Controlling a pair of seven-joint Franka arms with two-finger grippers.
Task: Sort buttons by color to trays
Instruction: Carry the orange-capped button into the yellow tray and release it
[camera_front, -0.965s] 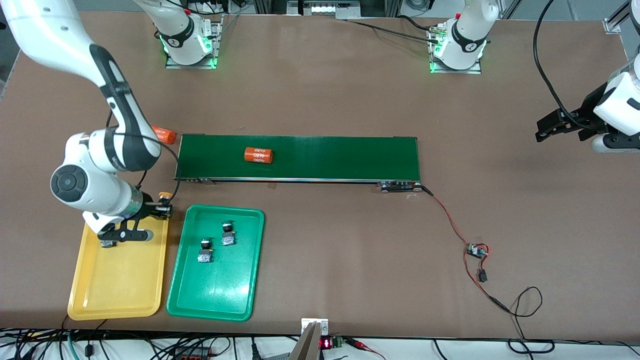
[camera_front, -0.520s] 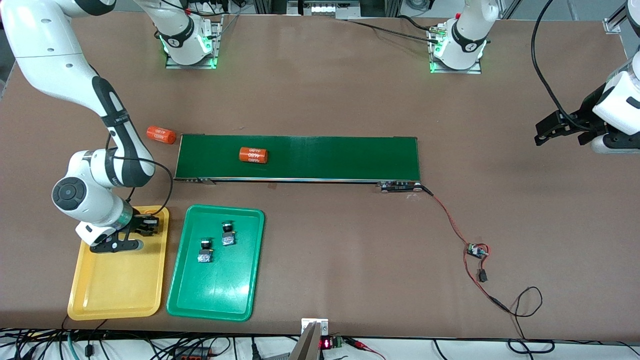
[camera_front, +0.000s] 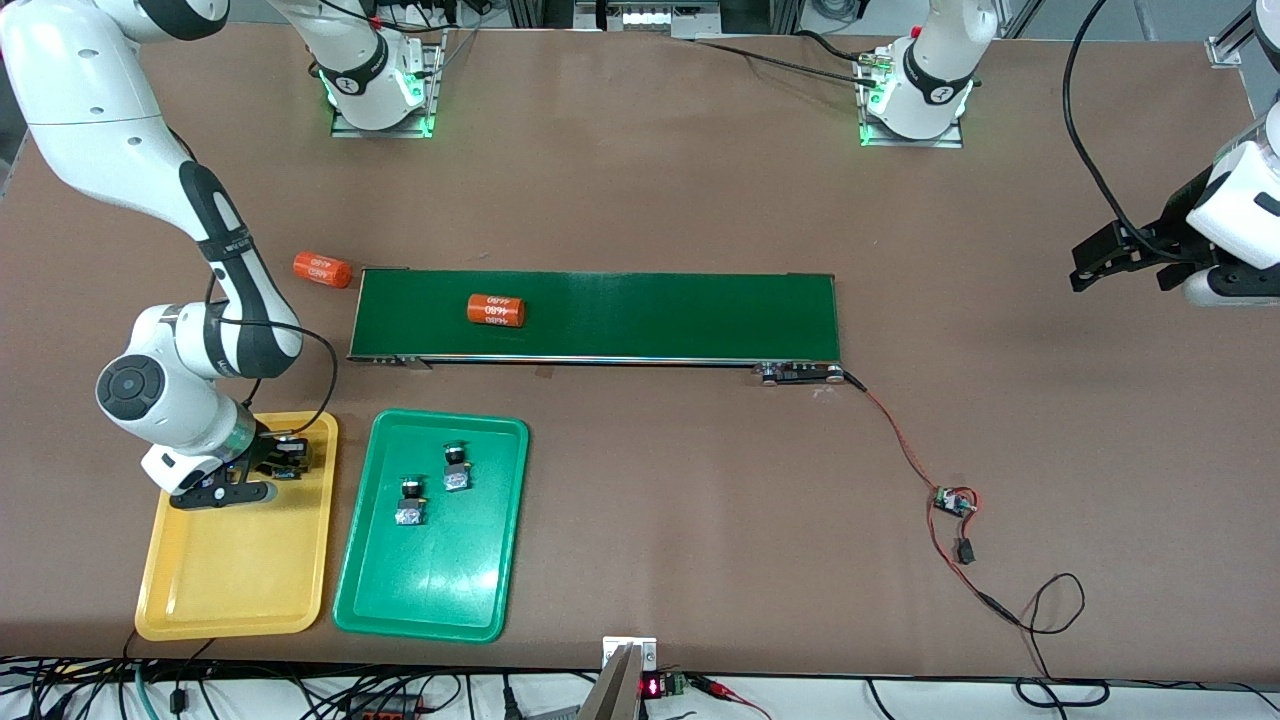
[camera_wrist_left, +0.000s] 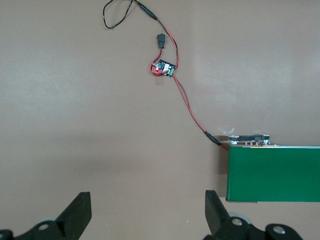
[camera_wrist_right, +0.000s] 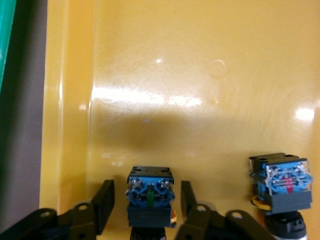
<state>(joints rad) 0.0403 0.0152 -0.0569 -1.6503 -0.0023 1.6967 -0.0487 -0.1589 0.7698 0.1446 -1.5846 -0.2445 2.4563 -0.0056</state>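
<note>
In the yellow tray (camera_front: 240, 580): two buttons (camera_wrist_right: 150, 197) are seen, one between the parted right gripper (camera_wrist_right: 145, 207) fingers.
Green tray (camera_front: 430, 600): two buttons (camera_front: 456, 468) are held.
Left gripper (camera_wrist_left: 147, 212): spread apart, waiting over bare table.
Cap colors in yellow tray: mostly hidden.

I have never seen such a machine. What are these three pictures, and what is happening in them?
Two white robot arms stand at a brown table. One picture comes from a high camera, two from cameras on the arms' wrists. The right gripper is low over the yellow plastic tray, open around a small black push-button switch on it; another switch lies beside. Two more switches lie in the green plastic tray. An orange cylinder lies on the dark-green conveyor belt. The left gripper waits open over the table, empty.
</note>
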